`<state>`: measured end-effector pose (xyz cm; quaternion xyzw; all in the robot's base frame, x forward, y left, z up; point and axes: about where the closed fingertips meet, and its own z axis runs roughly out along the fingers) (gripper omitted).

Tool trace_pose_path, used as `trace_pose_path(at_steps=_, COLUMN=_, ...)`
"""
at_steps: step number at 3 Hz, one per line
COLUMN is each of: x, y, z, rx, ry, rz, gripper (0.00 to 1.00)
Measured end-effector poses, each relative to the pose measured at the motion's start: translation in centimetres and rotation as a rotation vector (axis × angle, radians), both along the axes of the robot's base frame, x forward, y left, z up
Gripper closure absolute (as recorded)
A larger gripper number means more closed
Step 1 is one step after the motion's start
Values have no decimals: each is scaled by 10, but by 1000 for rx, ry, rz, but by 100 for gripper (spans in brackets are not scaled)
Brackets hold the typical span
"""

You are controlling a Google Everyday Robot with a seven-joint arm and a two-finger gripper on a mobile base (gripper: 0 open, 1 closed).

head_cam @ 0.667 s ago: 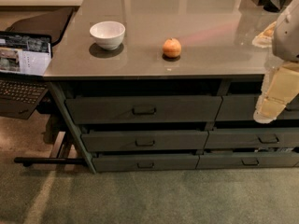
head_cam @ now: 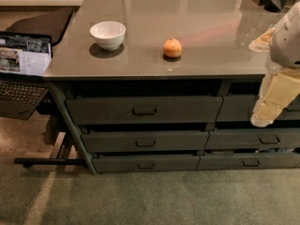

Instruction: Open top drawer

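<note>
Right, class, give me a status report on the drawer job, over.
Hand at view's right edge, off the handle. Top drawer looks shut. Nothing blocks its front.

I've got the grey, glossy tabletop [head_cam: 211, 55] filling the upper view, with a white bowl [head_cam: 108, 34] sitting on it toward the left and an orange fruit [head_cam: 172, 48] well apart to its right, nearer the middle. At the far right a flat pale part of my hand shows, partly hidden from me. My pincer [head_cam: 263, 117] hangs higher than the tabletop there.
</note>
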<state>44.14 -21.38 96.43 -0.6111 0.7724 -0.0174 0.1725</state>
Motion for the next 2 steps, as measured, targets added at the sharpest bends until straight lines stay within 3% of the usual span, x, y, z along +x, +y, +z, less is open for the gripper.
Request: trace_pose_path(at_steps=2, x=14, y=23, z=-67, rx=123, ry=-3, rz=59, gripper=0)
